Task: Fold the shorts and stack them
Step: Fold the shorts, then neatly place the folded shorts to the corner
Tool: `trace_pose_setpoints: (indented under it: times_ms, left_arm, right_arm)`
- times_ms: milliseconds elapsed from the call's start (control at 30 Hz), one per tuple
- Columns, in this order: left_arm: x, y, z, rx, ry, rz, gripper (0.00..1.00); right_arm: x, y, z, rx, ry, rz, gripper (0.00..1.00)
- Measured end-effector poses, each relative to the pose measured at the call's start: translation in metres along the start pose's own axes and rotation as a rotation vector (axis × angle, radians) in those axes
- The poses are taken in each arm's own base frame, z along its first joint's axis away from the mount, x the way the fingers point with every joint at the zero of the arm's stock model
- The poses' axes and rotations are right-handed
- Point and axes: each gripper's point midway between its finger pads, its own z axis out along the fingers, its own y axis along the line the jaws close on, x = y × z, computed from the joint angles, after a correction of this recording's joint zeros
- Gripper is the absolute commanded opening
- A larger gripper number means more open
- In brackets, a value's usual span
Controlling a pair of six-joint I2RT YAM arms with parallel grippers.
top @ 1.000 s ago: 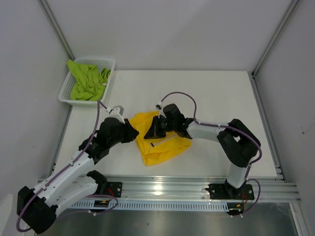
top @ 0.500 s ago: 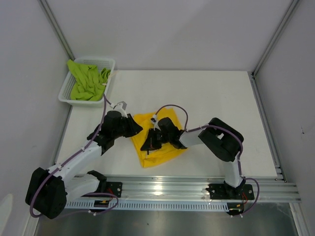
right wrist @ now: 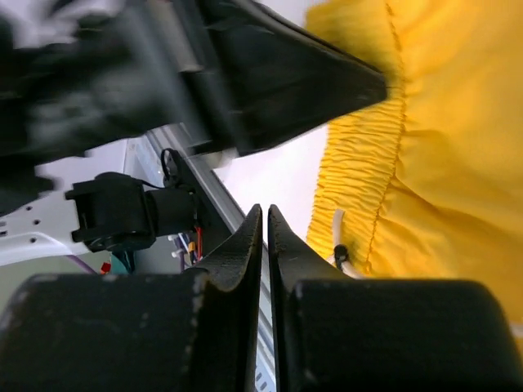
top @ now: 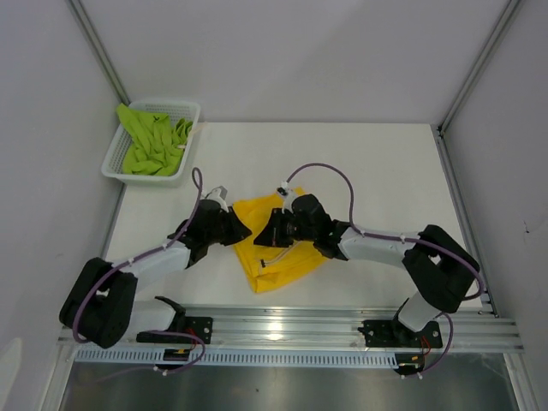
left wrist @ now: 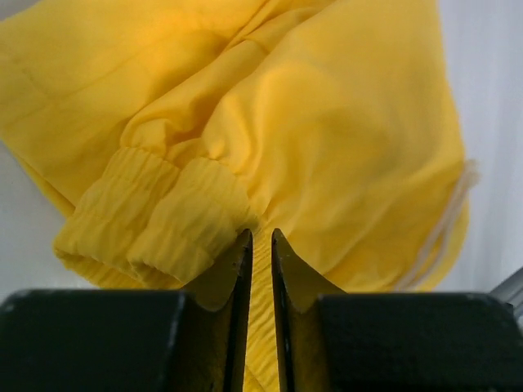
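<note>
We have the yellow shorts (top: 276,250) bunched mid-tabletop (top: 360,163), only loosely folded; the green pair (top: 154,141) sits in the basket (top: 115,168), so its fold and the stacking remain. Our right fingers (right wrist: 241,253) are clenched on nothing; the left fingers (left wrist: 233,273) are nearly closed at the cuff (left wrist: 155,214), though we cannot tell if cloth is pinched

The top camera looks down from above and behind the arm bases on the front rail (top: 342,324), far enough to take in the whole surface (top: 368,171). Each wrist camera sits just behind its own jaws and faces along them. The left one is pressed close over the yellow shorts (top: 278,267), the right one looks low across the surface, and all three views share those shorts.
</note>
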Motion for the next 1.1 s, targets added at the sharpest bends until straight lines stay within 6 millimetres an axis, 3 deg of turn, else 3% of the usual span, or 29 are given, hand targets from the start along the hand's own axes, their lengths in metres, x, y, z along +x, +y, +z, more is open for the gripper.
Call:
trace_pose_setpoints:
  times_ms: [100, 200, 233, 267, 400, 533, 600, 667, 767, 900, 1100]
  left_arm:
    - [0.014, 0.020, 0.020, -0.045, 0.025, -0.024, 0.14]
    - [0.015, 0.023, 0.031, -0.024, -0.004, -0.044, 0.14]
    - [0.013, 0.022, 0.032, -0.015, -0.015, -0.046, 0.14]
    - [0.011, 0.020, 0.033, -0.006, -0.026, -0.047, 0.16]
    - [0.008, 0.019, 0.030, -0.005, -0.037, -0.041, 0.22]
    - [-0.002, 0.014, 0.020, -0.022, -0.049, -0.012, 0.40]
    - [-0.011, 0.007, 0.014, -0.016, -0.066, 0.007, 0.53]
    - [-0.019, 0.000, 0.006, -0.003, -0.084, 0.015, 0.56]
    - [-0.026, -0.009, -0.006, 0.012, -0.103, 0.032, 0.59]
    - [-0.032, -0.016, -0.020, 0.019, -0.111, 0.045, 0.59]
    - [-0.031, -0.018, -0.037, 0.021, -0.116, 0.062, 0.59]
  right_arm:
    - [-0.016, 0.003, -0.014, 0.012, -0.047, -0.024, 0.15]
    - [-0.035, -0.013, -0.029, 0.055, -0.082, -0.021, 0.31]
    - [-0.042, -0.023, -0.034, 0.080, -0.090, -0.016, 0.34]
    - [-0.050, -0.036, -0.040, 0.113, -0.101, -0.009, 0.46]
    - [-0.068, -0.087, -0.068, 0.275, -0.116, 0.016, 0.62]
    - [-0.097, -0.116, -0.095, 0.381, -0.139, 0.016, 0.77]
    - [-0.120, -0.124, -0.103, 0.399, -0.161, -0.001, 0.78]
    - [-0.132, -0.136, -0.108, 0.415, -0.177, 0.005, 0.78]
    - [-0.142, -0.160, -0.102, 0.437, -0.150, 0.016, 0.77]
    - [-0.139, -0.189, -0.077, 0.434, -0.066, 0.035, 0.75]
    - [-0.136, -0.205, -0.046, 0.355, 0.009, 0.062, 0.73]
